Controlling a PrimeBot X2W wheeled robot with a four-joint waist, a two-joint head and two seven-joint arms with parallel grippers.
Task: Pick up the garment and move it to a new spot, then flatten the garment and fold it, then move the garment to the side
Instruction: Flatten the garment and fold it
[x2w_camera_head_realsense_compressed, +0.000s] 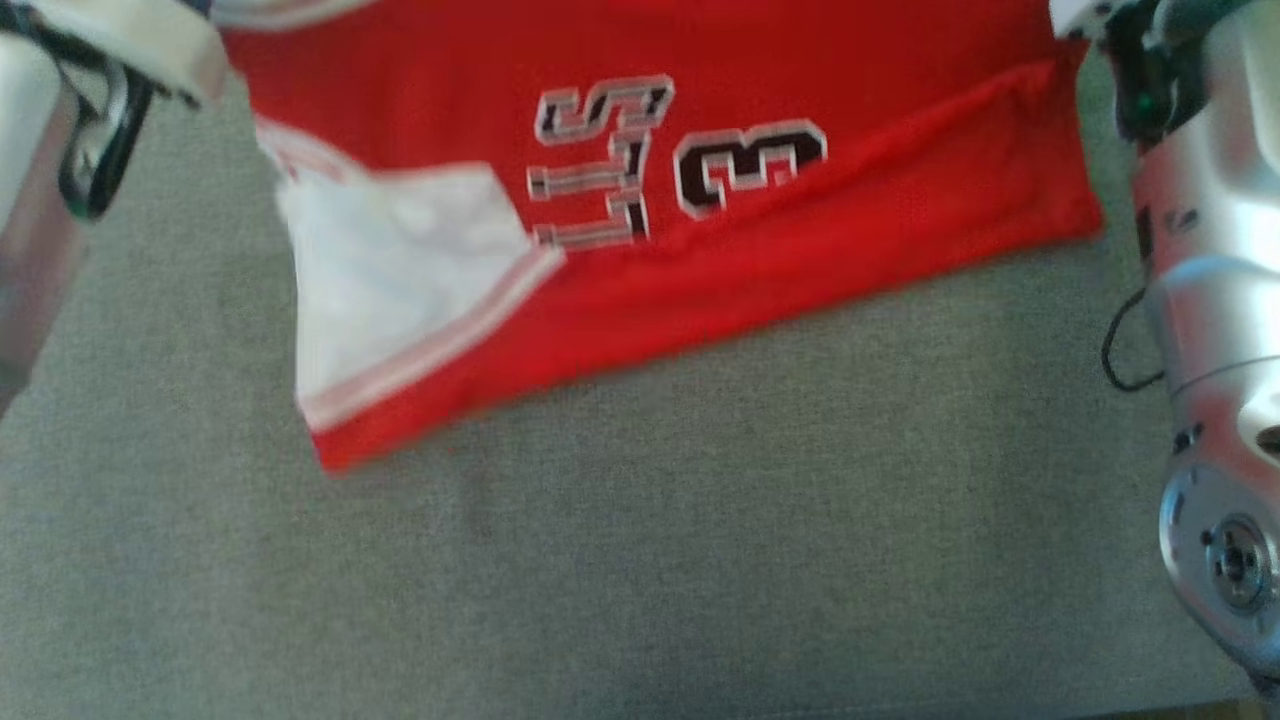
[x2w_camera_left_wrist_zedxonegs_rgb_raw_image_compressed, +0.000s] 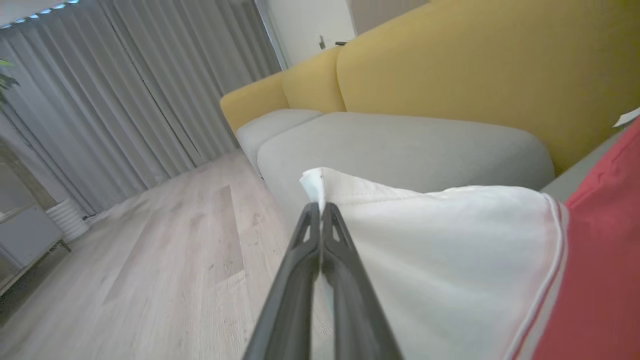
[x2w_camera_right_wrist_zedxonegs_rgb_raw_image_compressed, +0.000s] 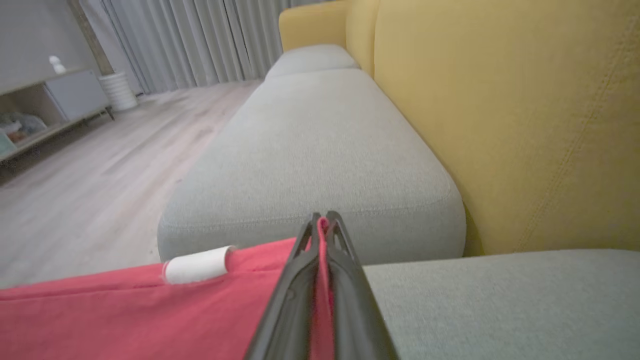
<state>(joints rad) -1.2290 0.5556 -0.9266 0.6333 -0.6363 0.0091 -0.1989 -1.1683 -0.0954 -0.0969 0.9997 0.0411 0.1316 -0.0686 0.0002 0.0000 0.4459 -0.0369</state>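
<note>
The garment (x2w_camera_head_realsense_compressed: 700, 250) is a red jersey with white sleeves and black-and-white lettering, spread across the top of a grey cushion in the head view. My left gripper (x2w_camera_left_wrist_zedxonegs_rgb_raw_image_compressed: 320, 207) is shut on the edge of a white sleeve (x2w_camera_left_wrist_zedxonegs_rgb_raw_image_compressed: 440, 260), which hangs lifted from it. My right gripper (x2w_camera_right_wrist_zedxonegs_rgb_raw_image_compressed: 324, 220) is shut on a red edge of the garment (x2w_camera_right_wrist_zedxonegs_rgb_raw_image_compressed: 150, 310), with red cloth pinched between the fingers. A white sleeve (x2w_camera_head_realsense_compressed: 400, 270) lies folded over the red body at the left. The pale forearms show at the upper left and right edges of the head view.
The grey seat cushion (x2w_camera_head_realsense_compressed: 640, 540) stretches below the garment. A yellow sofa back (x2w_camera_right_wrist_zedxonegs_rgb_raw_image_compressed: 500, 110) rises behind the seats, and further grey cushions (x2w_camera_right_wrist_zedxonegs_rgb_raw_image_compressed: 310, 150) run on. Wood floor (x2w_camera_left_wrist_zedxonegs_rgb_raw_image_compressed: 150, 250), grey curtains (x2w_camera_left_wrist_zedxonegs_rgb_raw_image_compressed: 125, 90) and a low cabinet (x2w_camera_right_wrist_zedxonegs_rgb_raw_image_compressed: 45, 100) lie beyond.
</note>
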